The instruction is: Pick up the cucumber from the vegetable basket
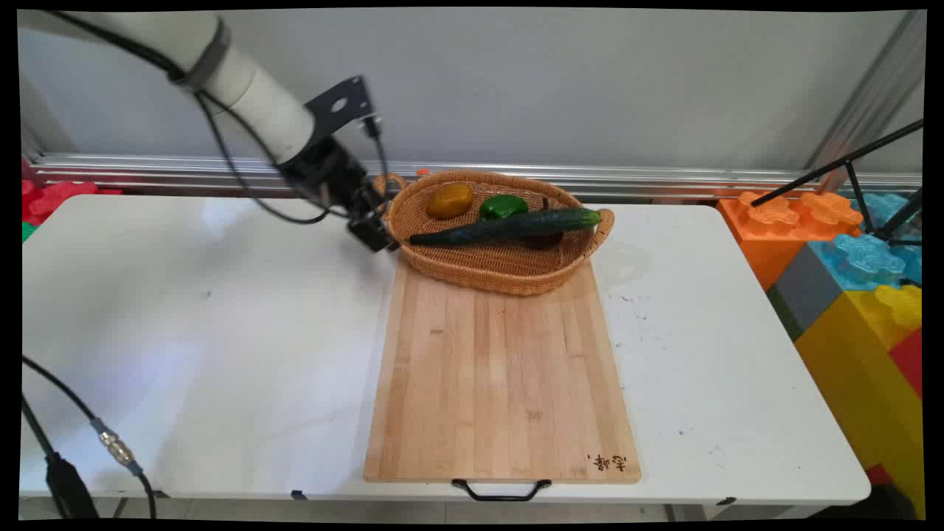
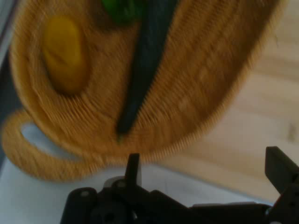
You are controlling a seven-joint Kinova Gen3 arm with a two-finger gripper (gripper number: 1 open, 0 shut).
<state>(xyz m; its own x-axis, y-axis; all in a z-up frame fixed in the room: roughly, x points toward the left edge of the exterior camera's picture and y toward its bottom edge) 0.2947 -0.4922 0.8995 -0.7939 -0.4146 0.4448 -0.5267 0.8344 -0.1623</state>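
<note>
Nearest lies a wooden cutting board [image 1: 501, 376] on the white counter [image 1: 184, 332]. At its far left corner the gripper [image 1: 375, 234] hangs open, just left of a wicker basket [image 1: 487, 269] holding a cucumber [image 1: 509, 226].

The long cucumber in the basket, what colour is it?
Dark green. The cucumber shows best in the main view, lying across the wicker basket.
</note>
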